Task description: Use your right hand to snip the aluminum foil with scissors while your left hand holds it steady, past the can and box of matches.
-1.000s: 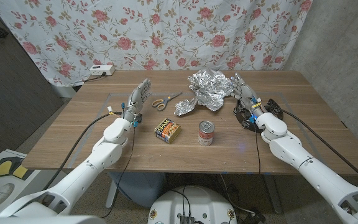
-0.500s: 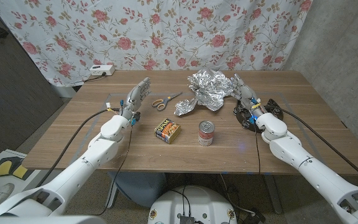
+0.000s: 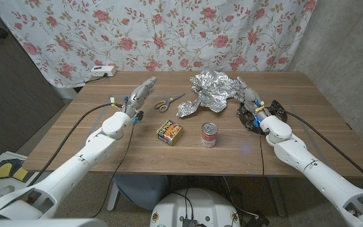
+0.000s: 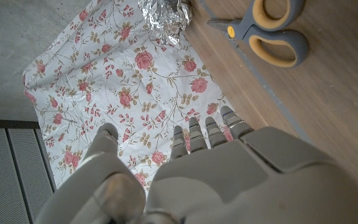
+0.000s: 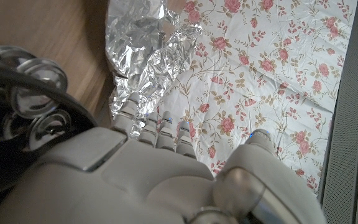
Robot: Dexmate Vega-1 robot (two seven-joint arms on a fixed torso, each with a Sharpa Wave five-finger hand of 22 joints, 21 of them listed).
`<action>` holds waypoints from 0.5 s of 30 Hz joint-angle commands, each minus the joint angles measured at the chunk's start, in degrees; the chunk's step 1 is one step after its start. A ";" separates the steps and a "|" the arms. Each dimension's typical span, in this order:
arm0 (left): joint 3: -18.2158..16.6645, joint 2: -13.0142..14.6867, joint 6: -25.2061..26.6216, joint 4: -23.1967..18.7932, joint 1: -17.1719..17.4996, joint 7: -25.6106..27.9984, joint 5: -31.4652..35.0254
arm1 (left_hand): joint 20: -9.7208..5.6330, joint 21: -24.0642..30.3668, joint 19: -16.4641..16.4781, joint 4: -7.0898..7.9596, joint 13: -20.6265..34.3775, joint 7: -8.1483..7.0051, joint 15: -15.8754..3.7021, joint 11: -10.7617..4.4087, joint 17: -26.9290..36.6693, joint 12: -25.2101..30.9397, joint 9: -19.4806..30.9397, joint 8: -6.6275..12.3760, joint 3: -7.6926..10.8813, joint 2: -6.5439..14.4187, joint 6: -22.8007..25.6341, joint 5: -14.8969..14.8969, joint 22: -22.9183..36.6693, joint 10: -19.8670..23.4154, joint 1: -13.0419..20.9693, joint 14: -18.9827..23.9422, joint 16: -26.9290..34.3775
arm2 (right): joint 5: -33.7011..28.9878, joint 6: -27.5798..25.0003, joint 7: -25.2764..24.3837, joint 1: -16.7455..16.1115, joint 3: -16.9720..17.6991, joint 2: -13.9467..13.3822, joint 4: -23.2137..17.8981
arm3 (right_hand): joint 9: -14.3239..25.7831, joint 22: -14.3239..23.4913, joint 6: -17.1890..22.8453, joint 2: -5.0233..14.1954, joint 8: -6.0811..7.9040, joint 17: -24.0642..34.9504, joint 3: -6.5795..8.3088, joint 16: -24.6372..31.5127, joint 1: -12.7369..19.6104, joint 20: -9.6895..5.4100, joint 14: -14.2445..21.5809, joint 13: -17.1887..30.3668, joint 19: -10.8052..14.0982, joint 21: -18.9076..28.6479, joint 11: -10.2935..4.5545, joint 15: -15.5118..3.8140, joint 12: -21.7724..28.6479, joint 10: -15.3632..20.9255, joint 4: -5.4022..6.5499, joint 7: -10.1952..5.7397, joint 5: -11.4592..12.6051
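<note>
Wooden table (image 3: 93,135) bears can (image 3: 209,135), SPAM tin (image 3: 169,132).

In the left wrist view the grey-and-yellow-handled scissors (image 4: 272,34) and the crumpled silver aluminum foil (image 4: 165,15) both run off the edge. Label on the small red-and-white can (image 3: 209,135) is too tiny to read, but the yellow tin's reads SPAM.

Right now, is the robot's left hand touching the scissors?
Apart. In the head view, bare table shows between the left hand and the scissors; the left wrist view also shows wood between the fingertips and the handles.
</note>
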 commanded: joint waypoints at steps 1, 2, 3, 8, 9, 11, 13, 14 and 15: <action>0.44 2.92 5.32 -5.74 0.60 4.05 4.79 | 0.00 0.14 -0.39 -0.01 0.19 -0.10 -0.20 -0.28 0.10 0.54 0.17 0.07 -0.45 -0.44 -0.45 0.33 0.17 0.98 -0.01 0.30 0.17 | -0.36 0.65 0.53 0.37 -0.23 -0.08 0.52 | 0.14 0.06 -0.08 0.43 -0.11 0.16 0.37 -0.14 0.33 0.06 -0.42 0.18 -0.33 0.00 -0.15 0.37 0.06 -0.10 -0.17 -0.36 0.19; 0.35 2.94 5.38 -5.94 0.69 4.26 4.85 | -0.02 0.16 -0.41 -0.01 0.21 -0.08 -0.19 -0.31 0.10 0.56 0.17 0.05 -0.45 -0.45 -0.56 0.33 0.17 1.02 -0.01 0.28 0.16 | -0.41 0.52 0.31 0.30 -0.17 -0.16 0.25 | 0.14 0.06 -0.10 0.45 -0.12 0.14 0.39 -0.14 0.37 0.06 -0.44 0.17 -0.38 0.00 -0.11 0.35 0.08 -0.05 -0.19 -0.34 0.18; 0.32 3.04 5.65 -6.27 0.80 4.67 5.21 | -0.04 0.17 -0.45 -0.01 0.23 -0.07 -0.24 -0.28 0.10 0.60 0.17 0.03 -0.47 -0.46 -0.72 0.33 0.17 1.09 -0.01 0.22 0.15 | -0.47 0.64 0.23 0.28 -0.11 -0.18 0.14 | 0.14 0.06 -0.12 0.46 -0.13 0.14 0.40 -0.13 0.38 0.06 -0.43 0.17 -0.40 0.00 -0.14 0.35 0.07 -0.09 -0.20 -0.37 0.18; 0.55 3.81 7.24 -7.73 0.87 5.76 7.10 | -0.16 0.25 -0.50 -0.02 0.29 -0.08 -0.32 -0.29 0.10 0.77 0.17 0.11 -0.49 -0.47 -0.85 0.35 0.16 1.40 0.04 0.14 0.16 | -0.63 1.03 0.46 0.27 0.00 -0.46 -0.35 | 0.13 0.06 -0.17 0.51 -0.15 0.07 0.47 -0.10 0.50 0.05 -0.43 0.14 -0.52 0.01 -0.11 0.26 0.09 -0.06 -0.28 -0.40 0.17; 0.49 3.64 7.13 -7.74 0.95 6.15 7.25 | -0.17 0.28 -0.50 -0.03 0.31 -0.08 -0.30 -0.36 0.10 0.86 0.17 0.14 -0.48 -0.46 -0.87 0.36 0.16 1.61 0.07 0.13 0.16 | -0.65 0.99 0.40 0.23 0.04 -0.53 -0.51 | 0.13 0.06 -0.18 0.53 -0.15 0.05 0.50 -0.09 0.55 0.04 -0.44 0.13 -0.55 0.02 -0.11 0.18 0.10 -0.06 -0.30 -0.42 0.17; 0.19 3.03 6.47 -7.48 1.14 6.80 7.06 | -0.42 0.73 0.19 -0.16 0.50 0.65 -0.85 -0.93 0.08 1.68 0.17 0.90 -0.36 -0.28 0.44 0.44 0.13 3.47 0.52 1.52 0.70 | -0.47 1.24 0.70 0.19 0.13 -0.60 -0.49 | 0.12 0.06 -0.21 0.56 -0.17 0.02 0.54 -0.07 0.61 0.03 -0.42 0.12 -0.58 0.03 -0.18 0.19 0.11 -0.04 -0.34 -0.39 0.17; 0.10 2.86 6.78 -7.71 1.23 7.71 7.59 | -0.69 1.08 1.08 -0.29 0.64 0.98 -1.22 -1.38 0.04 2.42 0.17 1.53 -0.22 -0.10 2.13 0.50 0.09 5.27 1.03 2.64 0.99 | -0.33 0.94 0.84 0.16 0.20 -0.84 -0.73 | 0.12 0.06 -0.22 0.58 -0.17 0.00 0.57 -0.05 0.66 0.03 -0.40 0.11 -0.60 0.04 -0.18 0.17 0.12 -0.02 -0.37 -0.40 0.16; 0.05 2.91 7.23 -8.07 1.30 8.20 7.91 | -0.79 1.17 1.33 -0.33 0.66 1.03 -1.29 -1.40 0.03 2.44 0.17 1.63 -0.18 -0.05 2.45 0.52 0.09 5.32 1.15 2.82 1.01 | -0.44 1.01 1.01 0.22 0.17 -0.96 -0.68 | 0.12 0.06 -0.21 0.60 -0.17 -0.01 0.58 -0.05 0.69 0.02 -0.42 0.10 -0.61 0.05 -0.18 0.19 0.12 -0.03 -0.38 -0.44 0.16; -0.03 3.30 9.06 -9.25 1.39 9.00 8.51 | -0.90 1.32 1.77 -0.38 0.70 1.02 -1.45 -1.46 0.02 2.54 0.17 1.66 -0.11 0.01 2.64 0.55 0.08 5.60 1.37 3.31 1.13 | -0.33 0.66 0.89 0.18 0.26 -1.10 -0.96 | 0.12 0.06 -0.24 0.63 -0.18 -0.02 0.61 -0.04 0.73 0.02 -0.41 0.10 -0.61 0.06 -0.16 0.21 0.11 -0.07 -0.40 -0.45 0.16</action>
